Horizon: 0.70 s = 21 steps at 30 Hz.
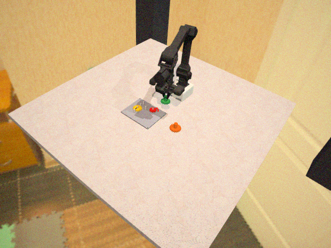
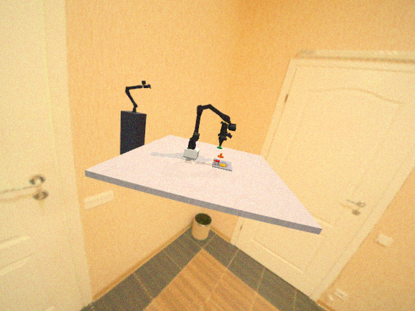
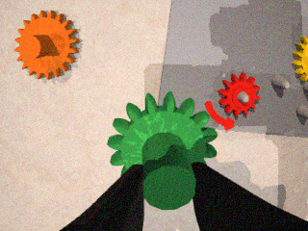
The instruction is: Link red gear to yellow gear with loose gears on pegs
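Note:
My gripper (image 1: 166, 96) (image 2: 220, 144) (image 3: 167, 173) is shut on the upright hub of the green gear (image 1: 165, 101) (image 2: 219, 147) (image 3: 161, 130) and holds it in the air, beside the grey board (image 1: 147, 124) (image 2: 229, 168) (image 3: 190, 29). The red gear (image 1: 152, 109) (image 2: 216, 161) (image 3: 236, 101) sits on a peg, with the red arrow (image 3: 218, 116) beside it. The yellow gear (image 1: 137, 108) (image 2: 222, 164) (image 3: 302, 59) sits on another peg and is cut off in the wrist view. Bare pegs (image 1: 146, 107) (image 3: 280, 83) stand between and behind the two. The orange gear (image 1: 175, 127) (image 2: 220, 155) (image 3: 45, 45) stands on the table, hub up.
The white arm base (image 1: 186, 92) (image 2: 191, 153) stands behind the green gear in the top view. The table (image 1: 106, 149) (image 2: 201, 182) carries the board and the orange gear. The arm's shadow falls across part of the board.

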Each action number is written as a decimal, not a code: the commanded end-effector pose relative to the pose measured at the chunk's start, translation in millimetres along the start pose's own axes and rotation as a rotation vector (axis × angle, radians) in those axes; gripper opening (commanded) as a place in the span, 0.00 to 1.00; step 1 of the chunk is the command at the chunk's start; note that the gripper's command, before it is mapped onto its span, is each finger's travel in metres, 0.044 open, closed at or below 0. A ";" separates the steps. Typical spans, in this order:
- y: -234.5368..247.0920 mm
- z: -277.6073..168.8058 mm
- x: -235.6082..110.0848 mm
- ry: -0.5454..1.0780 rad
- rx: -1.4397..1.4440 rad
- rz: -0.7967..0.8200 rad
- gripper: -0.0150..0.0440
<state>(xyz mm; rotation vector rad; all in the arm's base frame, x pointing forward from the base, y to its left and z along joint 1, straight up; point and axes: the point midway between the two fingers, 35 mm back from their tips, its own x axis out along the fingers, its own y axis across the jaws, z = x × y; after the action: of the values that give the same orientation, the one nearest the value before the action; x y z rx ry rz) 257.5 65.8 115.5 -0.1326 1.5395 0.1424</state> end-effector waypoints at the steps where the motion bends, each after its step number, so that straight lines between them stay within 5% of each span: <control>1: -8.5 3.0 4.7 0.003 0.005 0.003 0.25; 21: -49.1 12.5 23.8 0.002 0.002 -0.002 0.25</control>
<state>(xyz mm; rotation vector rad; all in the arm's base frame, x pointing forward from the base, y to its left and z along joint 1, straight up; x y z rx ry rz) 276.6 27.0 96.5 -0.1309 1.5381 0.1344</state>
